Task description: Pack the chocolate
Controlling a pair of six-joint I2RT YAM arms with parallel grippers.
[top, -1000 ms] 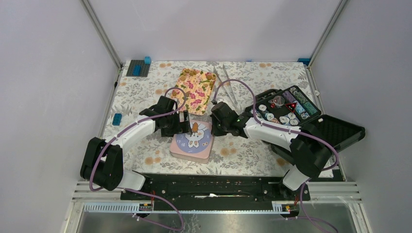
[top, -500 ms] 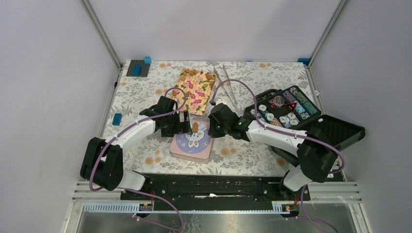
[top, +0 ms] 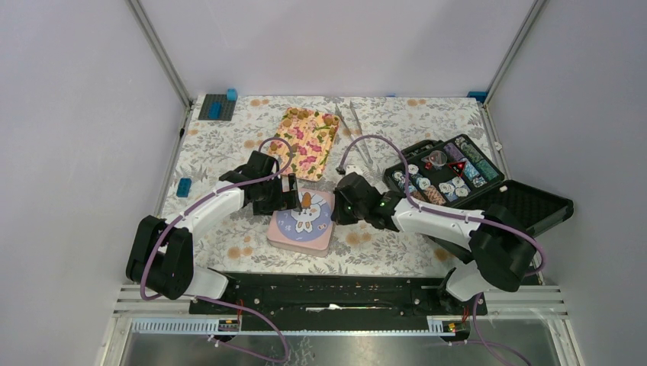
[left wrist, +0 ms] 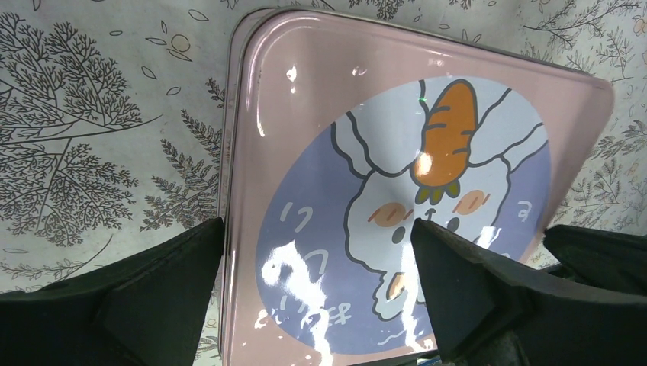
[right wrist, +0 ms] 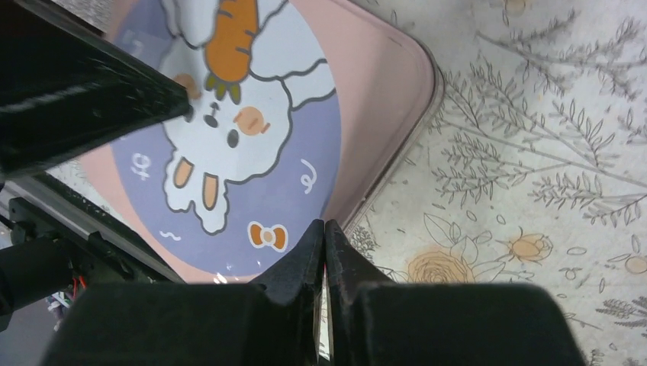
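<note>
Floral tablecloth (top: 381, 245) carried a black case (top: 534, 204), open, at R. Flowered tray (top: 307, 149) sat far-centre, w/ pink bunny tin (top: 301, 226), lid on, nearer. L gripper (left wrist: 320, 297) was spread wide over lid, holding nothing; R gripper (right wrist: 324, 232) was pinched together, empty, by tin's edge. Chocolate (top: 305, 117) lay at tray's far end.

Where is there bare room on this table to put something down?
Free: far cloth between tongs and black case; the strip between flowered tray and small blue block. Crowded: around the pink tin, where the left gripper and right gripper sit.
</note>
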